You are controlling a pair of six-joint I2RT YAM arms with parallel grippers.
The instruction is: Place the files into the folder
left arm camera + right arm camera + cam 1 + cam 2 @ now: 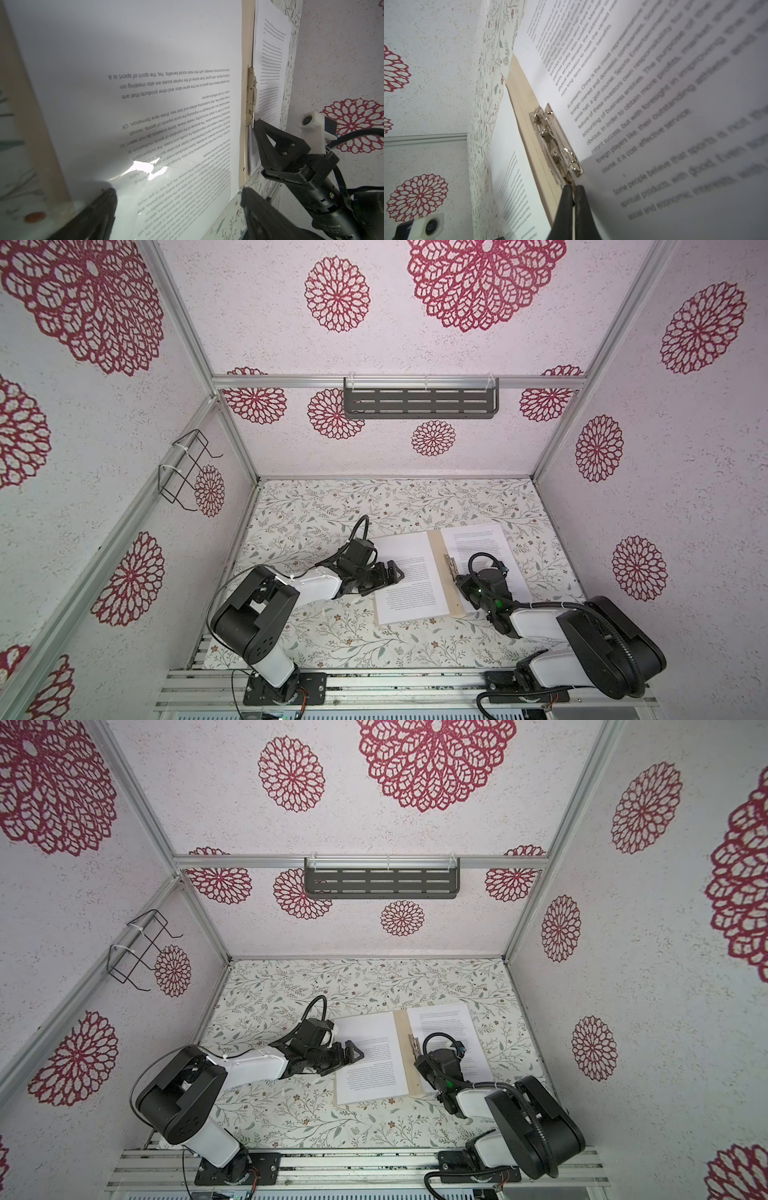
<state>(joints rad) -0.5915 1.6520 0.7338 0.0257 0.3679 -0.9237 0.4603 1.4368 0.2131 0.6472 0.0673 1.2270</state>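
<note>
So the folder [435,543] is lying open and flat around the middle of the floral table [332,639], and in both top views you only really see the tan strip down its spine, since paper covers both halves. One printed sheet [409,572] sits on the left half and more sheets [478,543] lie on the right half, their far corner poking past the folder onto the table. Your left gripper [390,574] is spread wide and sits low over the left edge of that printed sheet [145,62]. In the left wrist view one finger [99,207] is near the sheet's outer edge and the other finger [255,209] is down by the near corner of the folder [247,41], with the text running between them. I can't tell whether it's actually touching the paper. Your right gripper [572,189] is pressed together, tips right at the near end of the metal fastener clip [556,145] on the spine. From the left wrist view the right gripper [254,124] meets the clip [251,97] where a thin lever looks raised, but I can't tell if it's nipping that lever or just touching it
</note>
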